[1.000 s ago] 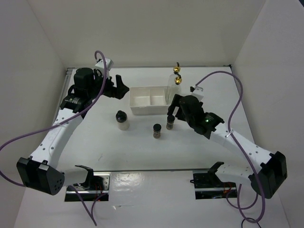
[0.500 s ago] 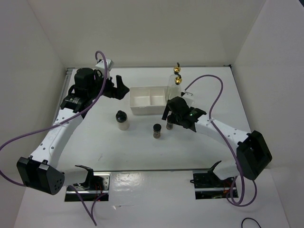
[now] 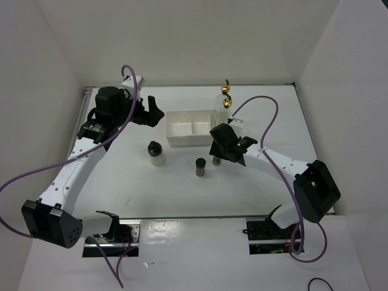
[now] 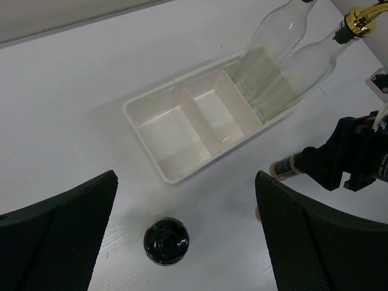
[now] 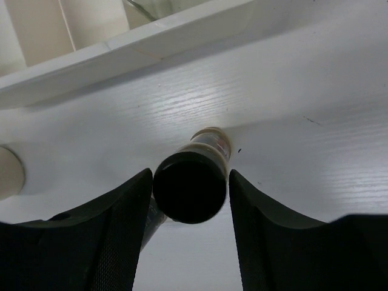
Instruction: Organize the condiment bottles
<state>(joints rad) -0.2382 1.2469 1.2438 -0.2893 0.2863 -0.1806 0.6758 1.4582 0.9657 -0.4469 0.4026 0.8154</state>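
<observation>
Right gripper (image 5: 190, 182) pinching the round black cap of a dark spice jar (image 5: 209, 142), one finger pressed to each side, at the centre of the right wrist view. In the overhead view this jar stands on the table (image 3: 254, 188) just below the right end of the tray (image 3: 182, 140). The jar appears small, light and rigid. Its smooth cap could slip or twist between flat fingers, so a hold low on the cap, squarely across its width, seems safest, and the narrow base would tip easily. A second dark jar (image 3: 200, 167) and a pale jar (image 3: 156, 153) stand to its left, and two glass bottles (image 4: 285, 66) occupy the tray's right compartment. Left gripper (image 4: 186, 179) spread wide, upper left.
</observation>
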